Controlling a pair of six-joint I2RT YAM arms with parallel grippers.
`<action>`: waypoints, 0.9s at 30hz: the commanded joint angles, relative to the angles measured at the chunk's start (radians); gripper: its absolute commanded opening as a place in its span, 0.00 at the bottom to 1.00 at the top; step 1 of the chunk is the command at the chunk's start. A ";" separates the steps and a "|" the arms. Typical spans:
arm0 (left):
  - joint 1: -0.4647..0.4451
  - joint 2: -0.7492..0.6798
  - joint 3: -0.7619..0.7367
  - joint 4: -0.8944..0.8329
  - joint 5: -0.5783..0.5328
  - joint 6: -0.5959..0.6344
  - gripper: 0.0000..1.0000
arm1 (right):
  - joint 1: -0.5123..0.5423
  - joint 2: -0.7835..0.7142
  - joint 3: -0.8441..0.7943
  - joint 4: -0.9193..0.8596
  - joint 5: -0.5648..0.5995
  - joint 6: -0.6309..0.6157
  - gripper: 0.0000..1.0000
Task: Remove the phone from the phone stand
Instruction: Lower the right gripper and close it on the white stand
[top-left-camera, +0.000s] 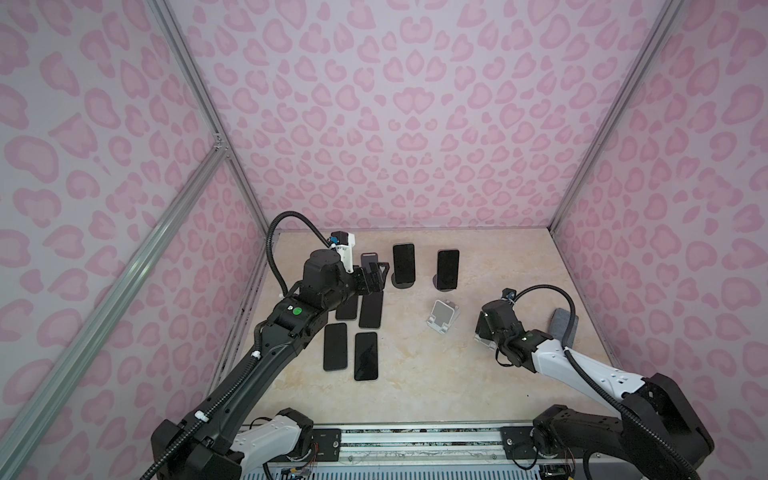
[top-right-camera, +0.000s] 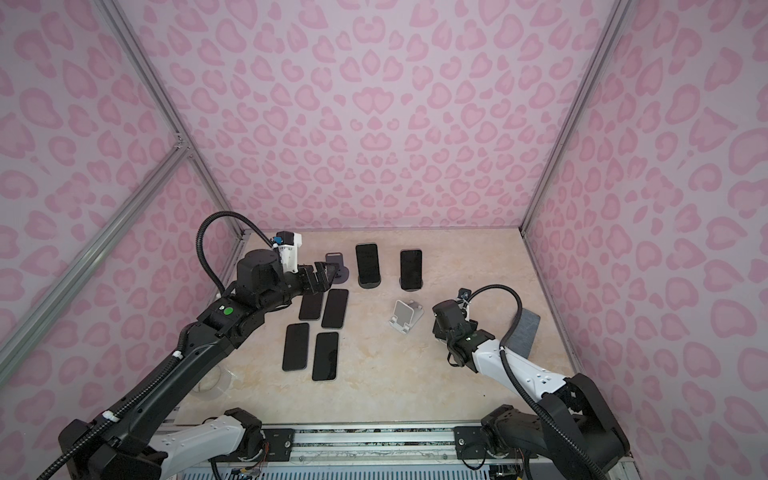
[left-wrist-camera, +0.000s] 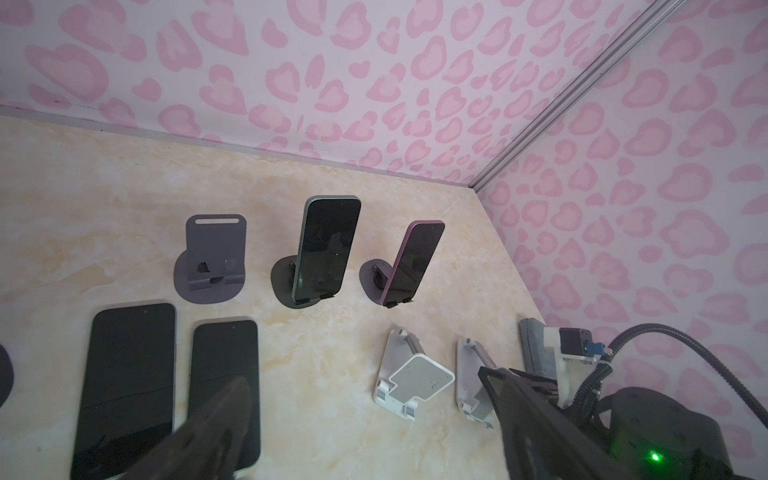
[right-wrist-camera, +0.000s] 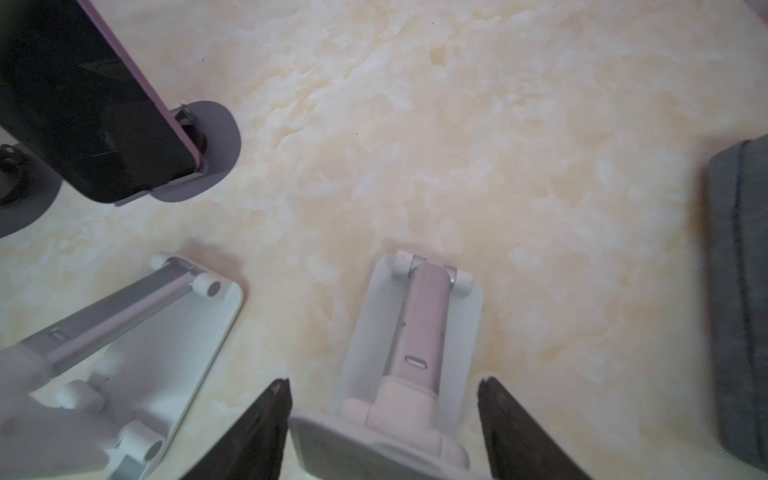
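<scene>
Grey-edged phone (left-wrist-camera: 328, 245) and purple phone (left-wrist-camera: 415, 259) lean on rear stands (left-wrist-camera: 284, 286) awaiting removal; four phones (top-left-camera: 365, 356) lie flat; left jaws wide, empty; right jaws parted astride white stand (right-wrist-camera: 415, 332).

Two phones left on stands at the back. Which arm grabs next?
Right, likely. The left gripper is open by the empty grey stand, next to the middle phone. The right gripper straddles a white stand.

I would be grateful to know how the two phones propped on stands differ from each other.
The green-edged phone has a grey-green frame; the purple-edged phone has a purple one. The green-edged phone sits on a dark stand, the purple-edged phone on a lighter purple-grey stand. Both lean back on round-based stands, screens dark.
</scene>
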 joint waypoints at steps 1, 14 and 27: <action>0.002 -0.005 0.000 0.052 0.019 0.006 0.96 | -0.003 -0.016 0.021 -0.109 0.084 0.007 0.79; 0.003 0.006 0.001 0.058 0.060 -0.007 0.96 | 0.028 0.030 0.119 -0.204 0.173 0.208 0.98; 0.003 0.010 -0.006 0.068 0.072 -0.017 0.96 | 0.110 0.221 0.174 -0.254 0.271 0.439 0.84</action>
